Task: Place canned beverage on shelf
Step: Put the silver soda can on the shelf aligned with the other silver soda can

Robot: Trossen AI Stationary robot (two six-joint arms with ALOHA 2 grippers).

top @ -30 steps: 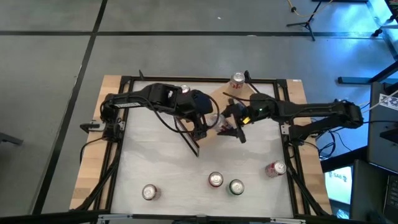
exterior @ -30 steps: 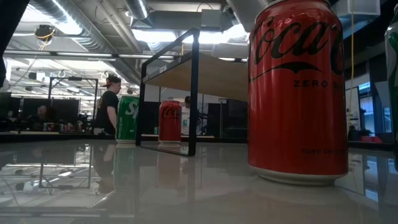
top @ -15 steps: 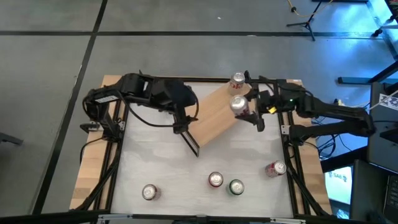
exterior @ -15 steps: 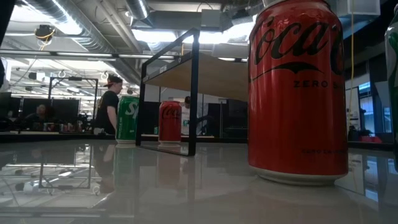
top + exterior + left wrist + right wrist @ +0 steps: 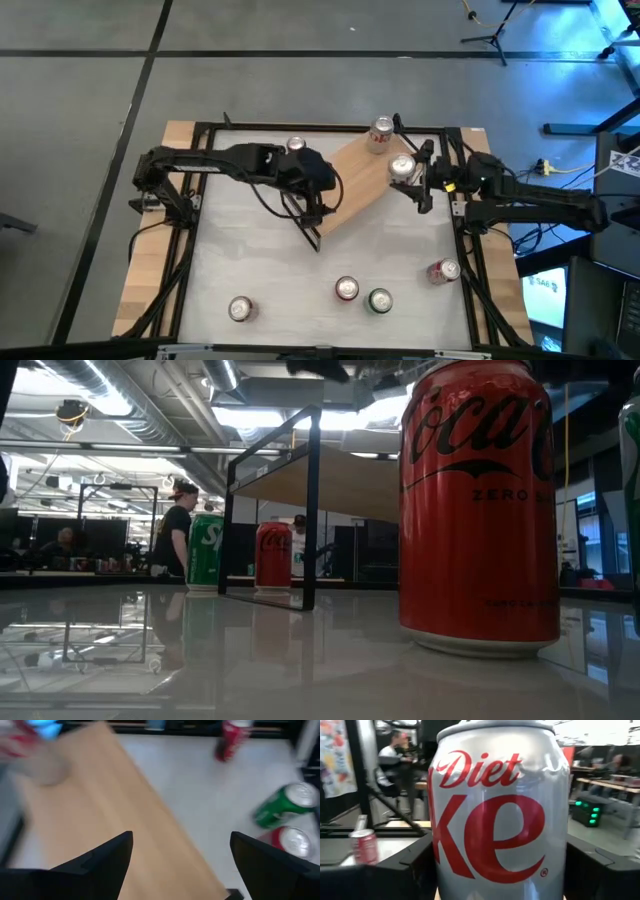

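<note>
1. Partly done, by the look of it: one silver Diet Coke can [image 5: 401, 167] standing upright on the shelf [image 5: 350, 190], at the plank's upper-right end, right of centre in the high view.
2. Right claw [image 5: 418, 180] holding a second Diet Coke can, fingers spread either side of it in the right wrist view [image 5: 502, 805].
3. Left claw [image 5: 318, 197] over the shelf's lower-left end, centre of the high view, fingers wide apart and empty, nothing but bare plank between them in the left wrist view.
4. Left to do, as a judgement: the right claw's can onto the shelf, then more cans if wanted.
5. Not yet on the shelf: a can [image 5: 382, 128] by the left arm, a red one [image 5: 347, 290] and a green one [image 5: 380, 299] at lower centre, one [image 5: 240, 309] at lower left, one [image 5: 443, 271] at lower right.
</note>
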